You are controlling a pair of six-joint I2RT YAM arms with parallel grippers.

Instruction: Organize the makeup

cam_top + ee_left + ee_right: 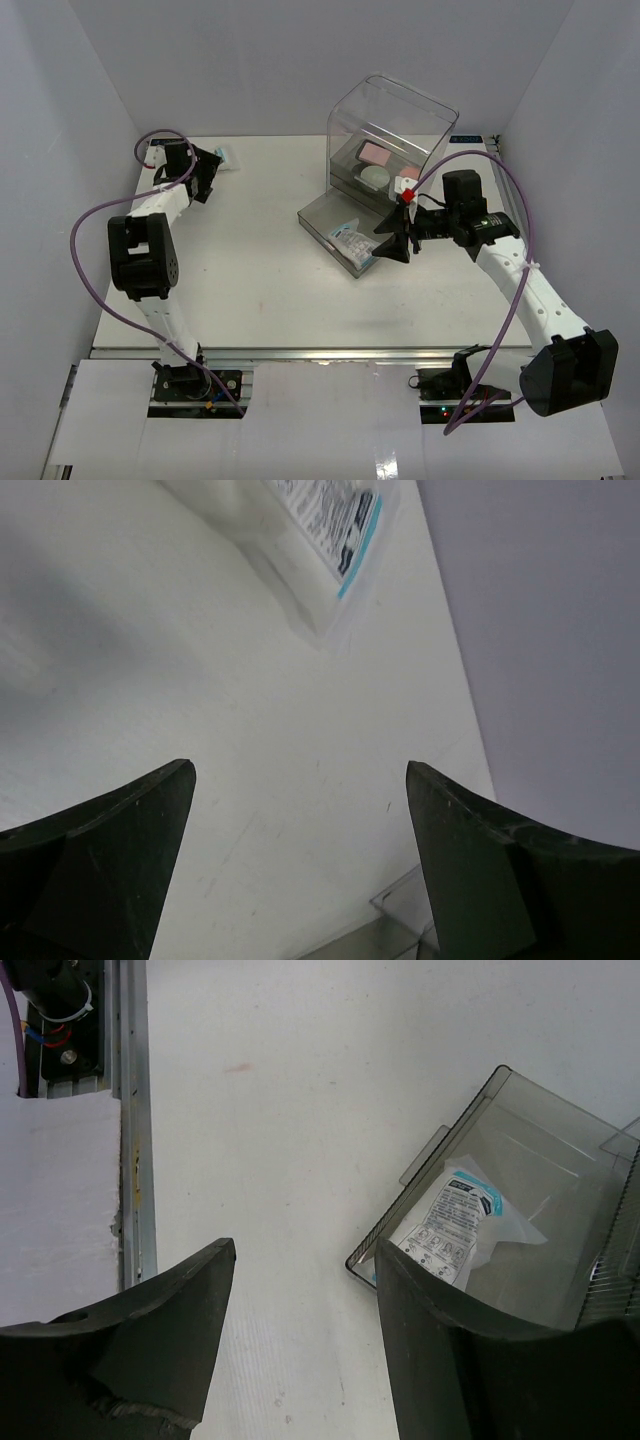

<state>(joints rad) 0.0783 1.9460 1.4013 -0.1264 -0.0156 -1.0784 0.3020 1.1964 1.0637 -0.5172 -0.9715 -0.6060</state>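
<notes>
Just ahead of the left hand (298,770), spread and empty, a white-and-blue packet (320,530) is seen flat on the table (150,680). Beside the right hand (305,1250), likewise spread and empty, a second packet (450,1225) is seen in the grey drawer (470,1112).

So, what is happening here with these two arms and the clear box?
Two robot arms are tidying things into a clear box. One drawer is pulled out, with a white-and-blue packet lying in it. The right end effector hovers open and empty beside that drawer. The left end effector, also open, is at the far left corner, near a second packet on the table. A pink palette and a round compact sit inside the box.
</notes>
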